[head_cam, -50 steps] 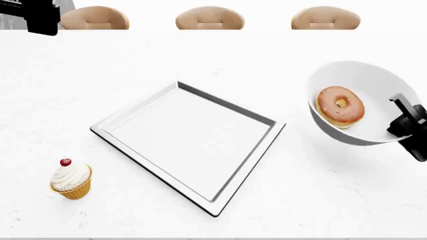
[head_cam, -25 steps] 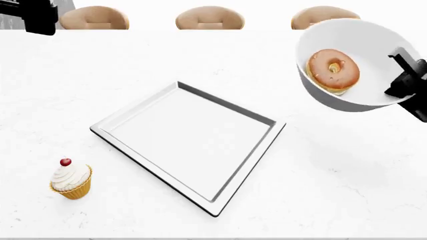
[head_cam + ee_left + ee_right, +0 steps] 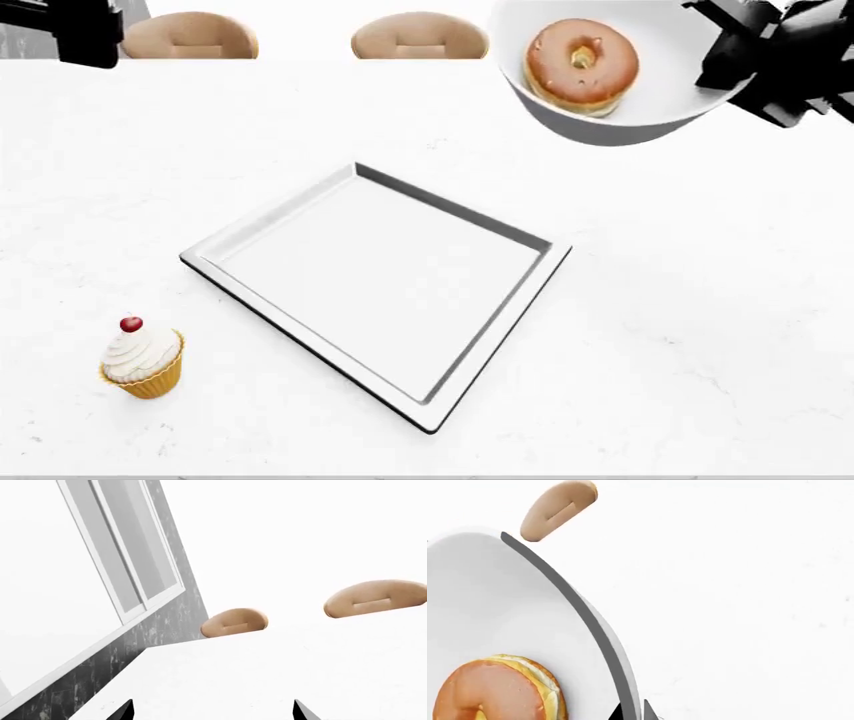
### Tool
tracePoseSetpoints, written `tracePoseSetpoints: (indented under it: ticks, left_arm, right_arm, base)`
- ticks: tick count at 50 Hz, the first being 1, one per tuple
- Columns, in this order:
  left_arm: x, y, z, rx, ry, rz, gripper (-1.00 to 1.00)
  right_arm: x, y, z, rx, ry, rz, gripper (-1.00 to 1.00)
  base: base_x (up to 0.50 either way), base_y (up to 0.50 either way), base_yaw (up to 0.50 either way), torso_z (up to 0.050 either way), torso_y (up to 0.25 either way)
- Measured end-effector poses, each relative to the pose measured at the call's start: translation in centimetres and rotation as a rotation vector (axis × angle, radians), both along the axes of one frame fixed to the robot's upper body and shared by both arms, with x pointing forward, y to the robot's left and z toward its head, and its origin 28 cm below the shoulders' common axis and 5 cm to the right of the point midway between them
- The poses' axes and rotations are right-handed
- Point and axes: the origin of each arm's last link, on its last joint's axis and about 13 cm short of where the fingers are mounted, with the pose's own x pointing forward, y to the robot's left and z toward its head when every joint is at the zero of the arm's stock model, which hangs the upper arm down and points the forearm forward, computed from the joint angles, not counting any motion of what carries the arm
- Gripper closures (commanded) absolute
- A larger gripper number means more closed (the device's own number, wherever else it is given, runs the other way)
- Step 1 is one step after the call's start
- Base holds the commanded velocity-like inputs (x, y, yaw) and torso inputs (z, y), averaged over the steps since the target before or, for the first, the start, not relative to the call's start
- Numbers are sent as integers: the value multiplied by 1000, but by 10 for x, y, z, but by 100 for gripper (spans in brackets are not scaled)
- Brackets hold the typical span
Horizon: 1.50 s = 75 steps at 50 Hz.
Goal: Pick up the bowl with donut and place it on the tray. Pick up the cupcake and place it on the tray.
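The white bowl [image 3: 641, 95] hangs tilted high over the table's far right, beyond the tray's far corner, with the glazed donut [image 3: 581, 63] lying inside. My right gripper [image 3: 721, 55] is shut on the bowl's right rim. In the right wrist view the rim [image 3: 580, 615] runs between the fingertips [image 3: 630, 713], and the donut [image 3: 494, 690] lies inside the bowl. The square silvery tray [image 3: 320, 205] lies flat mid-table. The cupcake [image 3: 142, 360] stands at the near left, left of the tray. My left gripper [image 3: 210, 711] is open and empty, over the table's far left.
Tan chair backs [image 3: 187, 35] line the table's far edge. A grey wall with a window [image 3: 113, 570] stands beyond the far left end. Part of the left arm [image 3: 80, 25] shows at the far left corner.
My right gripper has lifted the bowl with the donut up and to the left, away from the table's right side toward the far edge. The left arm, tray and cupcake have not moved.
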Motion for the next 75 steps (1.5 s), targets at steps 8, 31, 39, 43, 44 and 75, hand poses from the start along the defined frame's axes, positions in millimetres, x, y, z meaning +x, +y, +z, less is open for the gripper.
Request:
tracePoseSetpoints:
  ticks: [8,31,39,43,44,75]
  left_arm:
    - [1,0,0,-3,0,2,-100]
    - [2,2,-5,-11,2,10,-100]
    - [2,4,-7,-17,4,13,-100]
    - [2,4,-8,-19,6,13,-100]
    - [2,4,-8,-19,6,13,-100]
    - [2,7,-11,-29,7,23,-100]
  right_arm:
    - [9,26,5,-50,13,75,100]
    - [23,77,8,0,174,247,100]
    - [30,82,-1,43,201,271,100]
    - [35,83,-7,69,211,271,100]
    - [36,83,-9,75,214,271,100]
    - [43,74,-53,160,296,309,100]
  base:
    - [0,0,0,0,0]
    - [0,0,0,0,0]
    - [0,0,0,0,0]
    - [0,0,0,0,0]
    - [0,0,0,0,0]
    - [0,0,0,0,0]
